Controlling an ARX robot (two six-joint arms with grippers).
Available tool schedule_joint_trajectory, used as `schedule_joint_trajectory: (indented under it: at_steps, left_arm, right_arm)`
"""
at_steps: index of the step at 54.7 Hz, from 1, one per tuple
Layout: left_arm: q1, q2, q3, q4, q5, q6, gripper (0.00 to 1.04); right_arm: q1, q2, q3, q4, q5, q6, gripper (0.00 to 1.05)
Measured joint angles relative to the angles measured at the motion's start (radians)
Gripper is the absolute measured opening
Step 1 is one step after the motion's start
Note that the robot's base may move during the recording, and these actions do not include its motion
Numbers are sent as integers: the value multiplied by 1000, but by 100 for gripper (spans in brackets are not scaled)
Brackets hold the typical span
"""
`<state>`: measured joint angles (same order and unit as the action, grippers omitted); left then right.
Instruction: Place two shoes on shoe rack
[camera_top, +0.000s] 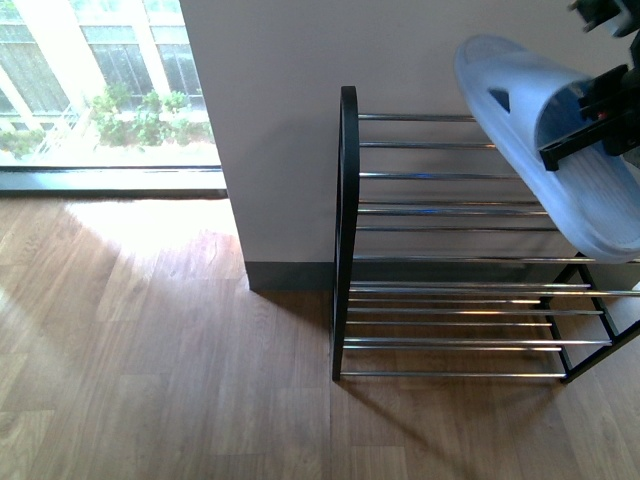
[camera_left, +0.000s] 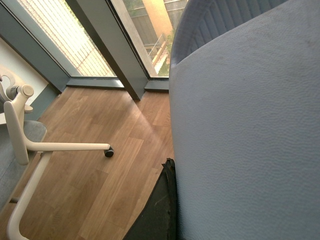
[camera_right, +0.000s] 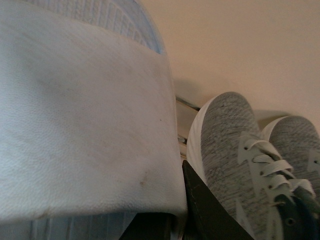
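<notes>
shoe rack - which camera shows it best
The front view: the shoe rack shows its black arched end and chrome rod tiers, though a held blue slipper hides its top right. The right wrist view shows only a few rods behind grey sneakers; the left wrist view shows none.

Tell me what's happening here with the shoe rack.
The right gripper holds a light blue slipper by its strap above the shoe rack, not yet set on the rods. The left wrist view is filled by a second blue slipper raised over the wood floor, apparently held too. Grey sneakers sit beside the wall in the right wrist view.
</notes>
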<state>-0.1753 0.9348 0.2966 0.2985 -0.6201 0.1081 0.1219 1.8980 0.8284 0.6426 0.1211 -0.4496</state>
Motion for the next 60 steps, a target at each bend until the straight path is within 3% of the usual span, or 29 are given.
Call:
schedule_joint_trajectory:
  at_steps: [17,44,60]
  left_arm:
    - [0,0,0,0,0,0,2]
    - [0,0,0,0,0,0,2]
    - [0,0,0,0,0,0,2]
  right_arm:
    - [-13,240,211,-21,128,-64,1]
    - [-56,322,312,-43,183,-109,2]
    - [-52,222,227,-113,137,-9,52]
